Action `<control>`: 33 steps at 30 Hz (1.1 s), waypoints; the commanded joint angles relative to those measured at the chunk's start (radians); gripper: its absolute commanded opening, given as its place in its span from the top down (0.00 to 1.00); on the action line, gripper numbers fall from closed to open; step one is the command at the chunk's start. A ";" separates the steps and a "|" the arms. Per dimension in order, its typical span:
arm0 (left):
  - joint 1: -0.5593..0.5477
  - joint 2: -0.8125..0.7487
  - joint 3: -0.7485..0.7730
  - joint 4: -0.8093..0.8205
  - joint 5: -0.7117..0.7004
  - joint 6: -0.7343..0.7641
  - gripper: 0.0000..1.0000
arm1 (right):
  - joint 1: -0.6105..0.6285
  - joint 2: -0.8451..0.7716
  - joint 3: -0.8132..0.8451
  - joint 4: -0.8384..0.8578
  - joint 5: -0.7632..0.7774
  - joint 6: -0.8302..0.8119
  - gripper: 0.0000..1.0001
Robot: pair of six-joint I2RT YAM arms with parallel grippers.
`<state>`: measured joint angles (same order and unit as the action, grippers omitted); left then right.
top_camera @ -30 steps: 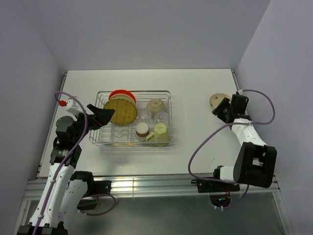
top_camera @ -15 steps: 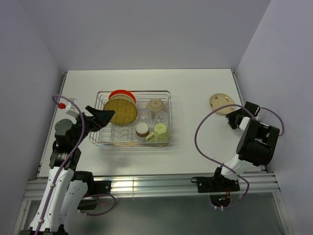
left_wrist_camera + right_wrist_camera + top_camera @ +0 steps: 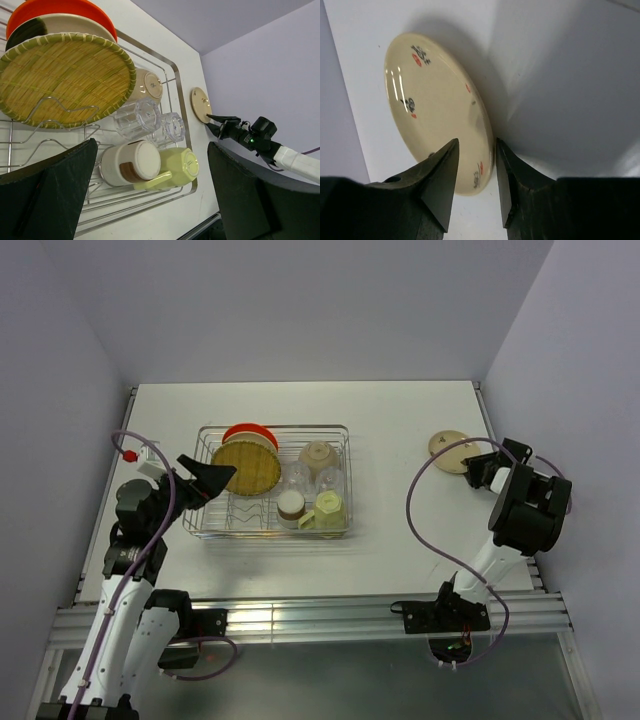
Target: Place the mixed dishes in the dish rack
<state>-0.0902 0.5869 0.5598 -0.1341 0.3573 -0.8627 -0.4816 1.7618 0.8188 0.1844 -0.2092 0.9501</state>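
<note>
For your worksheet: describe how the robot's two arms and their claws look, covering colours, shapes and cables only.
Both arms have white link shells with black joint housings. A purple cable loops along each. The left claw and right claw are matte black with wedge-shaped, pointed fingers. A small red part sits on the left arm's cable.

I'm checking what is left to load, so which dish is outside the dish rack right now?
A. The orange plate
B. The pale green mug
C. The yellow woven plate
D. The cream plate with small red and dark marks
D: the cream plate lies on the table far right of the dish rack, with the right pincer open around its rim, while the other three sit inside the rack.
</note>
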 commanded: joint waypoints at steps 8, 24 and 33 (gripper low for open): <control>0.000 0.047 0.038 0.034 -0.007 0.007 0.01 | 0.008 0.096 0.154 -0.074 -0.039 0.061 0.91; 0.000 0.014 0.022 0.028 -0.011 0.011 0.01 | 0.087 0.018 0.112 0.000 -0.288 -0.053 1.00; 0.000 -0.010 0.009 0.027 -0.009 0.019 0.01 | 0.115 0.010 0.287 -0.036 -0.550 -0.169 1.00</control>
<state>-0.0906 0.5934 0.5606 -0.1394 0.3500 -0.8589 -0.3855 1.8328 0.9966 0.1165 -0.6125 0.8570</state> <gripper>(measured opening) 0.992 0.026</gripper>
